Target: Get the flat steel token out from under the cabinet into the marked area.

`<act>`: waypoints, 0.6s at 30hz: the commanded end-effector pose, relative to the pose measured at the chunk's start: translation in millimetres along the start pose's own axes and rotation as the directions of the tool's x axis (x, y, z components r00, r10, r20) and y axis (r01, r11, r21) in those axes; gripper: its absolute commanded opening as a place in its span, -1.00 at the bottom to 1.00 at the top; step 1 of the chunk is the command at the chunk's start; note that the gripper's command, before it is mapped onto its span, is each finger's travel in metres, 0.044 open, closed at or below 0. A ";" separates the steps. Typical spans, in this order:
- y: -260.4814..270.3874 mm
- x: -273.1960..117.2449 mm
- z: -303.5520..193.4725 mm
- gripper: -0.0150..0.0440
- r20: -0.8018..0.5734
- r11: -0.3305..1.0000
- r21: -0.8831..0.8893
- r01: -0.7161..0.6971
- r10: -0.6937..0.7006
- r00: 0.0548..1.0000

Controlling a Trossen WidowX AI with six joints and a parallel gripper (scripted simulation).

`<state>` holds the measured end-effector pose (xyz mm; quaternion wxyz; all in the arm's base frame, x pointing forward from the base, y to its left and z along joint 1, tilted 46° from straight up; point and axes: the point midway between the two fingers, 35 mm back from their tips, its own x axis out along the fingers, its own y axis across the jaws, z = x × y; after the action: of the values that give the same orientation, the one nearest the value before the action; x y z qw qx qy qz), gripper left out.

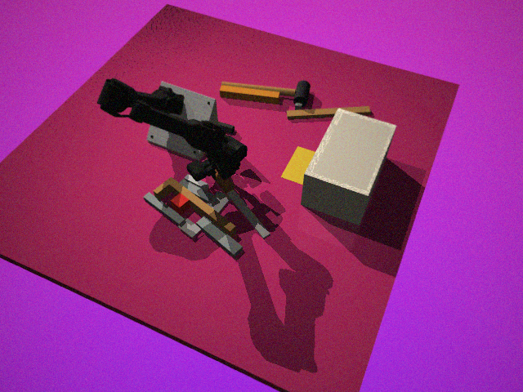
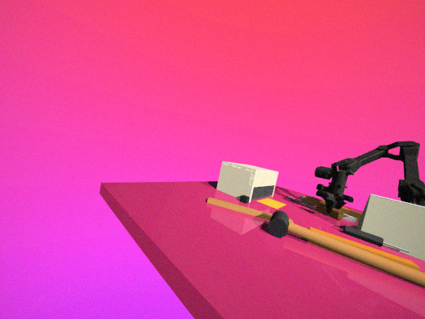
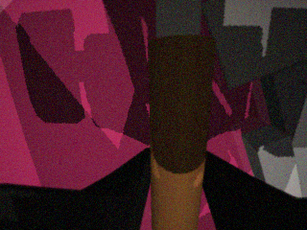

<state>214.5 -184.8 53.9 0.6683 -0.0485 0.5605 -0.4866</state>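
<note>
My gripper [image 1: 216, 171] [image 2: 330, 209] [image 3: 175, 154] is shut on the wooden handle of a tool, over the table left of the cabinet in the top view. The tool's handle [image 1: 225, 184] [image 3: 178, 201] is round and brown. Its long, flat grey blade [image 1: 247, 209] [image 3: 178, 18] points away from the fingers, beside the pile of bars. The cabinet [image 1: 355, 147] [image 2: 235, 180] is a pale box with a dark opening low in front. The yellow marked area [image 1: 297, 165] [image 2: 271, 203] lies before it. The steel token is not visible in any view.
Several grey bars [image 1: 219, 236] and a brown wooden piece [image 1: 196, 200] lie beside the tool, with a red block [image 1: 180, 200] among them. A black-headed mallet [image 1: 301, 91] [image 2: 277, 224], an orange bar [image 1: 249, 93] and a wooden stick [image 1: 327, 112] [image 2: 233, 207] lie toward the back. A grey slanted panel [image 1: 200, 107] [image 2: 391, 219] stands below the arm.
</note>
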 end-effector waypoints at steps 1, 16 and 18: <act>-6.4 -0.8 3.7 -0.49 0.006 1.000 0.022 0.006 -0.006 1.000; -10.8 -0.9 5.5 -0.49 0.006 1.000 0.022 0.006 -0.006 1.000; -11.6 -0.9 6.0 -0.49 0.006 1.000 0.022 0.006 -0.006 1.000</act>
<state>213.1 -189.1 58.6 0.6688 -0.0472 0.5596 -0.4871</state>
